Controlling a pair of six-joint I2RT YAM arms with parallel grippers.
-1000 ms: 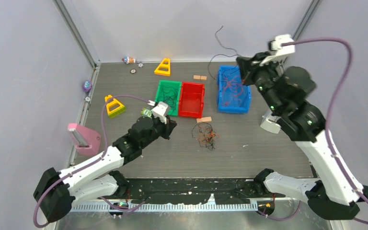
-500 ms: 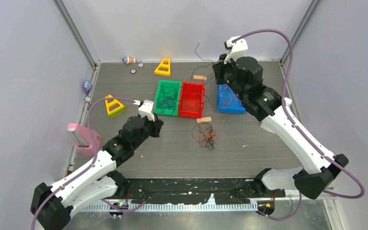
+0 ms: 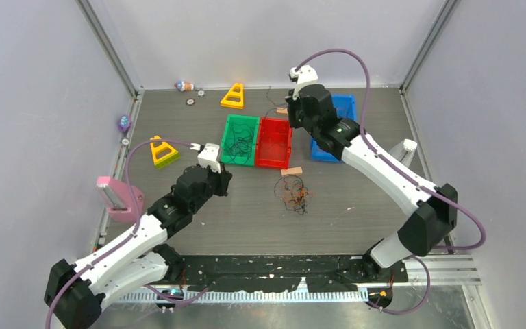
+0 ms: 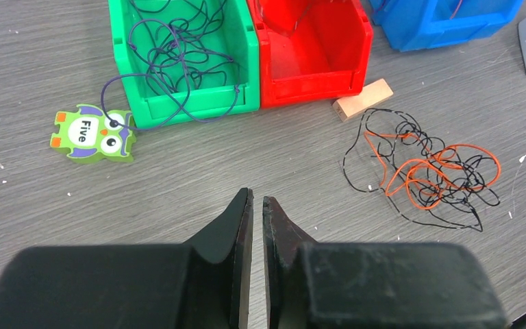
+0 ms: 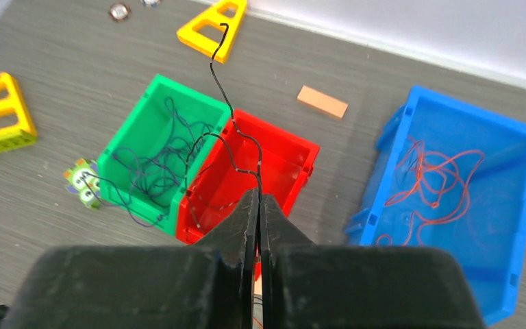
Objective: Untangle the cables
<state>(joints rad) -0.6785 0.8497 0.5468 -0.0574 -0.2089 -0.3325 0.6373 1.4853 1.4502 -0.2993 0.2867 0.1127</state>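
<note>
Cables (image 4: 178, 62) coil dark in the green bin (image 4: 192, 110), orange in the blue bin (image 5: 377, 212).

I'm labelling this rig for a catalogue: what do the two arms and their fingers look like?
Both the left arm and right arm have white links joined by black joints. A mauve hose loops to a white camera block at each wrist. The fingers are matte black, tapering wedges.

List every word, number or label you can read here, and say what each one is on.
"Five": on the green owl tile beside the green bin, left wrist view.
In the right wrist view the same tile is too small to read.
No other text, brand or number can be read in any view.
</note>
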